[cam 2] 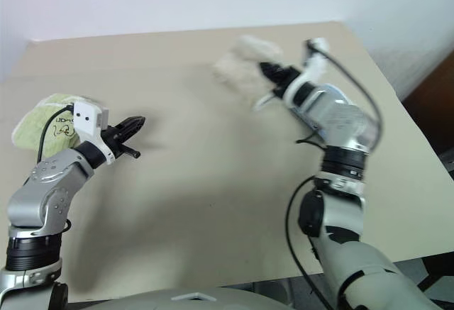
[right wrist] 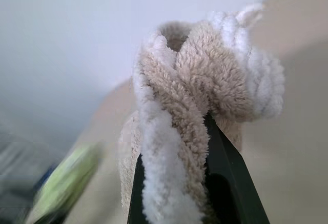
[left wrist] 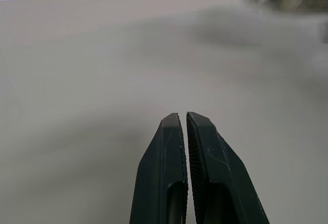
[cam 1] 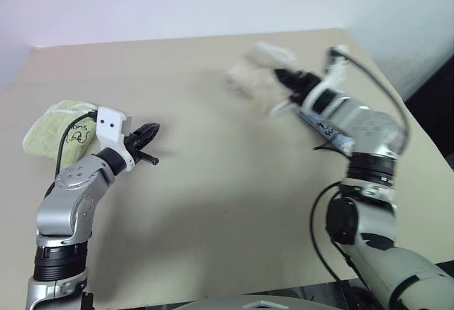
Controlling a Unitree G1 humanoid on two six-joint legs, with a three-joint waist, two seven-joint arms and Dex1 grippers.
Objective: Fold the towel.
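The towel point(cam 1: 259, 72) is a beige terry cloth with a white corded edge, bunched and blurred above the far right of the table. My right gripper point(cam 1: 284, 79) is shut on the towel; the wrist view has its folds point(right wrist: 195, 96) wrapped over the black fingers point(right wrist: 230, 167). At the left, my left gripper point(cam 1: 151, 131) hovers shut and empty over the table, pointing toward the middle. Its two fingertips point(left wrist: 177, 126) press together in the left wrist view.
A folded light green towel point(cam 1: 53, 127) with printed letters lies at the table's left edge, just behind my left arm. The tan table point(cam 1: 213, 182) reaches a white wall at the back, and its right edge runs close to my right arm.
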